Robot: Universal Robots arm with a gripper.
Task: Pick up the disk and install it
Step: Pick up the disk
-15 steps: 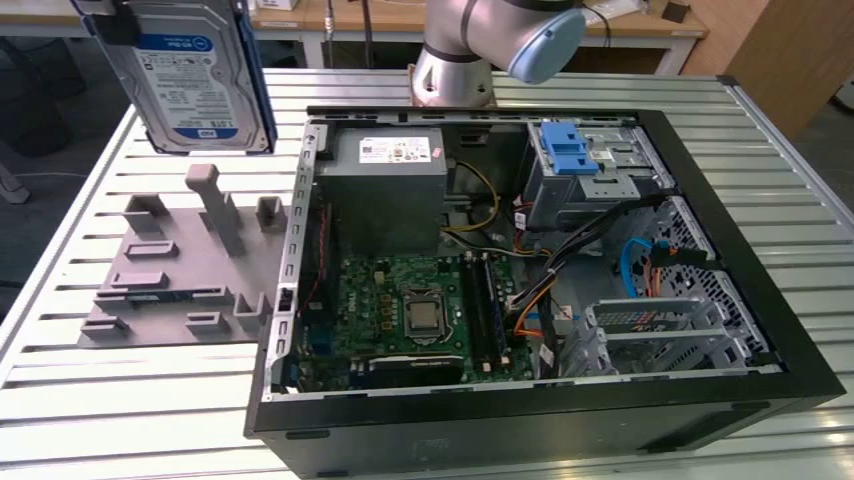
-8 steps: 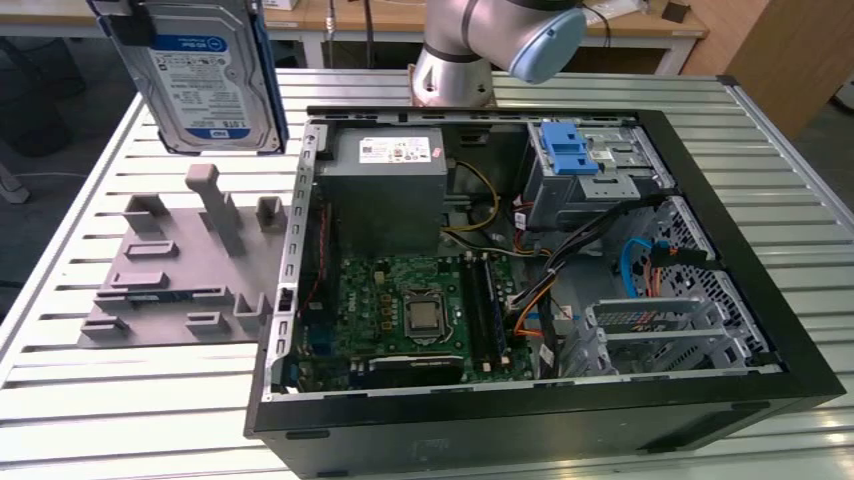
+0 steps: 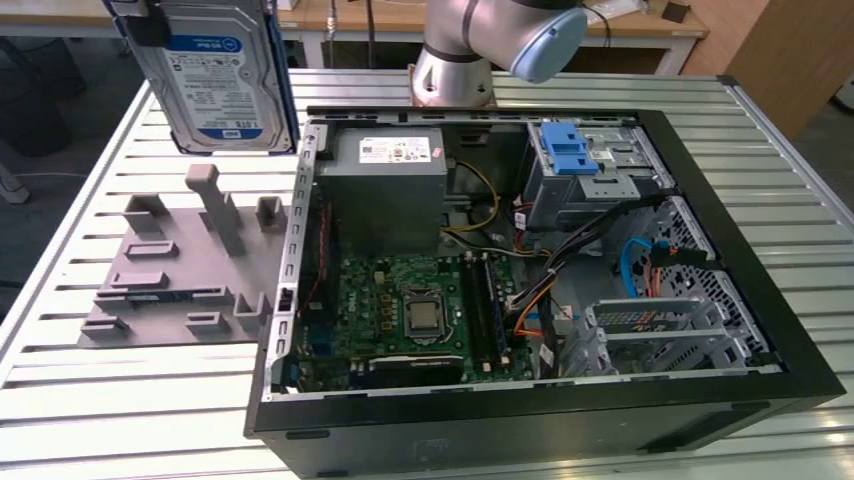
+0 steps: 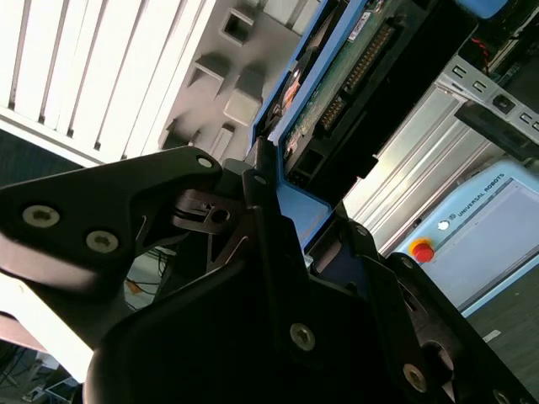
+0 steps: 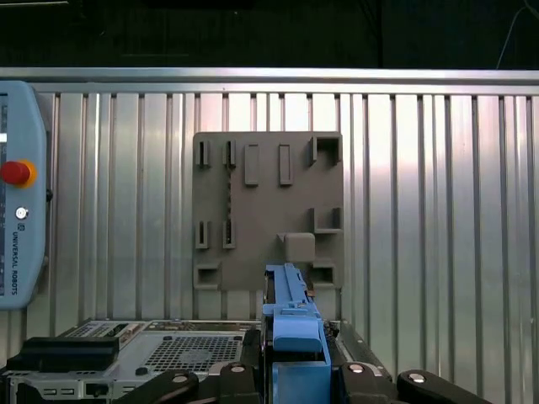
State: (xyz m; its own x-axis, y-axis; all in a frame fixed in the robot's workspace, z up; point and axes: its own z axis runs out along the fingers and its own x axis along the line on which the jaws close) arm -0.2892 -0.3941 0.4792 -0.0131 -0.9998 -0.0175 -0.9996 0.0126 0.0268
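My gripper (image 5: 296, 377) pinching disk (image 3: 220, 75) at bracketed end, fingers (image 5: 362, 379) clamped either side of blue edge. Disk aloft, off computer case (image 3: 534, 420) toward exterior view's left, over grey fixture plate (image 3: 174, 270). Long axis vertical, straight out from fingers, free end down. Drive cage (image 3: 587, 165) across case from it.

Slatted pale metal table (image 3: 120, 400) across most of the exterior view, dark floor (image 3: 60, 205) beyond it at left, wooden benchtop (image 3: 360, 18) along top, wooden panel (image 3: 787, 50) upper right.
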